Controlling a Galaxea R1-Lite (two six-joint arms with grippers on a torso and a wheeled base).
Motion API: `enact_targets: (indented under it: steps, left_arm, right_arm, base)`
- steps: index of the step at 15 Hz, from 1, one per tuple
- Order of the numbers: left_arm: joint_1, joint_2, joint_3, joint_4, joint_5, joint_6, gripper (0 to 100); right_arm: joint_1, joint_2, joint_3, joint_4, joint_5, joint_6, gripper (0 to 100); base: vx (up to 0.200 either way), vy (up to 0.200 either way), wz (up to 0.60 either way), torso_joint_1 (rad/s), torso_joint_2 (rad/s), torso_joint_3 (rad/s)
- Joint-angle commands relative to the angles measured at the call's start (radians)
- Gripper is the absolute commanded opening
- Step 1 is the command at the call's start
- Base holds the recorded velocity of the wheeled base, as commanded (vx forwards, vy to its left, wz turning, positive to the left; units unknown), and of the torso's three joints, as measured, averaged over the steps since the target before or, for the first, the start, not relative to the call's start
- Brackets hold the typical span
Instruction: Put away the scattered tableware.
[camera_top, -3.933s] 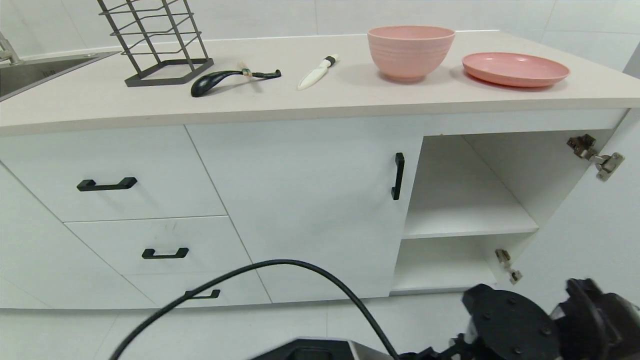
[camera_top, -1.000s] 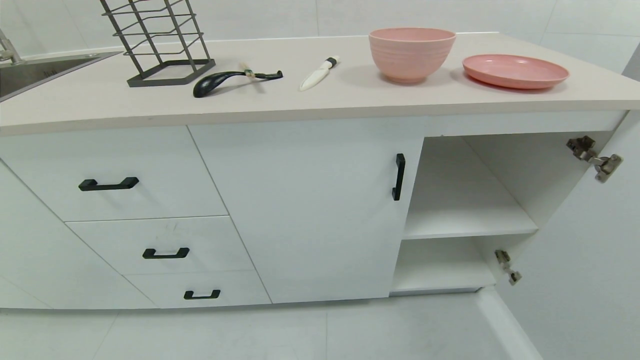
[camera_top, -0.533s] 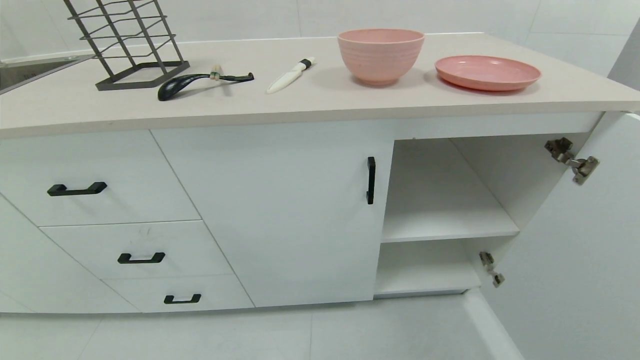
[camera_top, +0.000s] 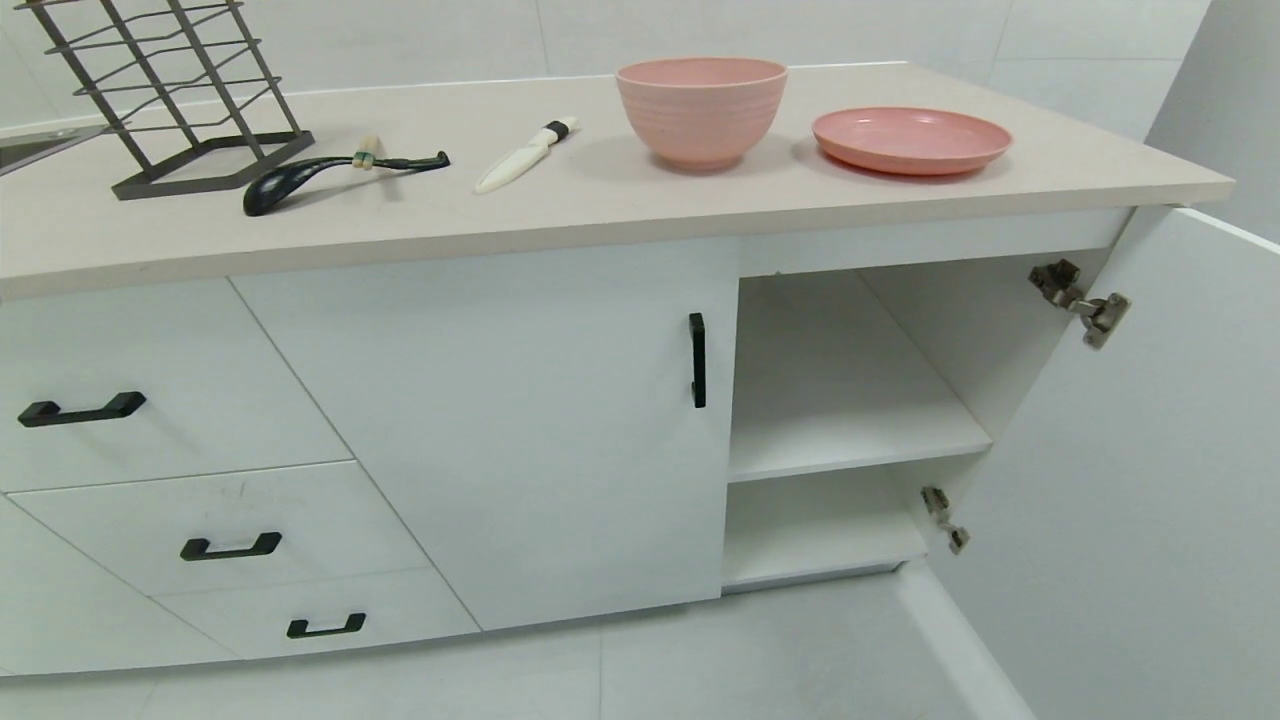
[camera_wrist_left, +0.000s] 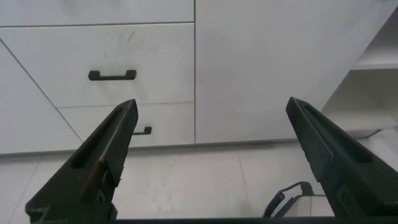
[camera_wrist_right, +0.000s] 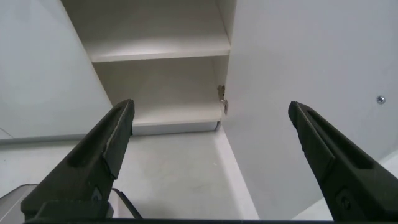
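Note:
On the beige counter (camera_top: 600, 210) a pink bowl (camera_top: 701, 108) stands beside a pink plate (camera_top: 910, 139) to its right. A white knife with a black band (camera_top: 524, 156) lies left of the bowl, and a black ladle (camera_top: 320, 176) lies farther left with a small brush across its handle. My left gripper (camera_wrist_left: 211, 118) is open, low down facing the drawers (camera_wrist_left: 112, 74). My right gripper (camera_wrist_right: 211, 118) is open too, low in front of the open cabinet's shelves (camera_wrist_right: 158, 46). Both hold nothing.
A dark wire rack (camera_top: 165, 90) stands at the counter's back left. The right cabinet door (camera_top: 1130, 470) stands swung open, showing two bare shelves (camera_top: 850, 440). The middle door (camera_top: 500, 430) with a black handle is shut. Three drawers (camera_top: 180, 470) are on the left. White tiled floor (camera_top: 780, 660) lies below.
The head camera has swung right, so the whole scene shifted left. The right arm seen at the lower right 3.9 s ago has dropped out of the head view.

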Motion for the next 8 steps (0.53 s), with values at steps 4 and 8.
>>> enact_targets:
  steps: [4, 8]
  left_arm:
    - [0.001, 0.003, 0.0, -0.001, 0.0, 0.0, 100]
    - [0.001, 0.003, 0.0, -0.001, 0.002, -0.001, 100]
  right_arm:
    - [0.0, 0.0, 0.0, 0.0, 0.0, 0.013, 100]
    - [0.0, 0.0, 0.0, 0.001, 0.002, 0.008, 100]
  base:
    - [0.2, 0.0, 0.0, 0.002, 0.01, 0.001]
    - [0.15, 0.0, 0.0, 0.002, 0.0, 0.003]
